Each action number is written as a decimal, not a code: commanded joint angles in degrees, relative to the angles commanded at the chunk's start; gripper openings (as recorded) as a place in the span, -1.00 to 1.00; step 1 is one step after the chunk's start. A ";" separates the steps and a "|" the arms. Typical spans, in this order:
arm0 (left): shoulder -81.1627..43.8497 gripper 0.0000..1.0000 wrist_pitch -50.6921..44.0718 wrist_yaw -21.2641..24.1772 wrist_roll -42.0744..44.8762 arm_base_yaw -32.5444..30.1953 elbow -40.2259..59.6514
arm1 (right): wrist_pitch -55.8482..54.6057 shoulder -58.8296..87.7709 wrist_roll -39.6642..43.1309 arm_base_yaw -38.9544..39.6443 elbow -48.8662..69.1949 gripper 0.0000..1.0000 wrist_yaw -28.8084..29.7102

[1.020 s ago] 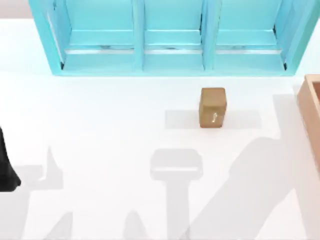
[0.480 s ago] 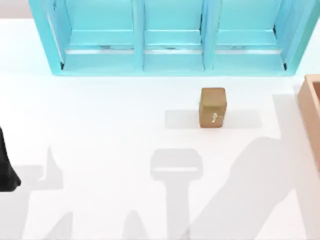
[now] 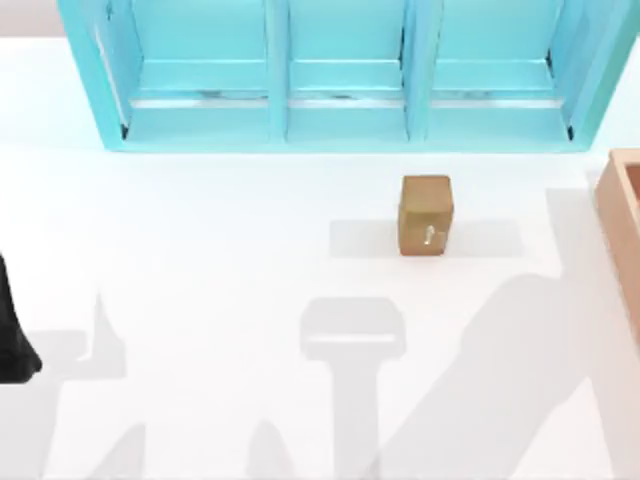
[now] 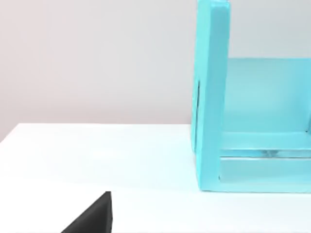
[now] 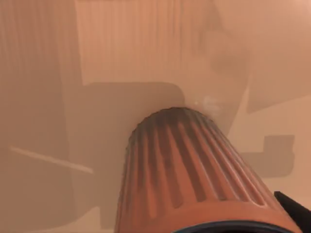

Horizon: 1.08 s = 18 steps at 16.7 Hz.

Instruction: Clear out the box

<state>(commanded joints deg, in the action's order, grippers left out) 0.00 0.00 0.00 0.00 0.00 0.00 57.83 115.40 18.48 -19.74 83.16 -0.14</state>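
Observation:
The box [image 3: 622, 215] is a tan container cut off by the table's right edge in the top view. The right wrist view looks down into the box's orange-brown inside [image 5: 146, 53]. There an orange ribbed cylinder [image 5: 194, 179] with a bluish rim sits very close under the camera. A dark part of my right gripper [image 5: 297, 213] sits right beside the cylinder's rim. My left arm [image 3: 12, 335] is parked at the table's left edge, and a dark part of its gripper [image 4: 92, 219] is in the left wrist view.
A big turquoise three-bay shelf [image 3: 340, 75] spans the back of the table, its end wall [image 4: 211, 97] close to the left wrist. A small glossy brown cube [image 3: 426, 214] stands in front of the shelf, right of centre. Arm shadows fall on the white tabletop [image 3: 200, 250].

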 joint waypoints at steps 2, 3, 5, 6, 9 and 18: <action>0.00 1.00 0.00 0.00 0.00 0.00 0.00 | 0.00 0.00 0.00 0.00 0.00 -1.00 0.00; 0.00 1.00 0.00 0.00 0.00 0.00 0.00 | 0.00 0.00 0.00 0.00 0.00 -1.00 0.00; 0.00 1.00 0.00 0.00 0.00 0.00 0.00 | 0.02 -0.07 -0.06 -0.01 0.01 -1.00 -0.03; 0.00 1.00 0.00 0.00 0.00 0.00 0.00 | -0.01 -0.20 -0.10 -0.04 0.14 -1.00 -0.15; 0.00 1.00 0.00 0.00 0.00 0.00 0.00 | -0.41 -1.43 -0.74 -0.59 4.11 -1.00 -2.94; 0.00 1.00 0.00 0.00 0.00 0.00 0.00 | 21.17 -1.55 0.49 -0.79 26.53 -1.00 -3.14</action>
<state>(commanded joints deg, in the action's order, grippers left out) 0.00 0.00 0.00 0.00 0.00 0.00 79.00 113.85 18.97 -20.52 109.69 -3.28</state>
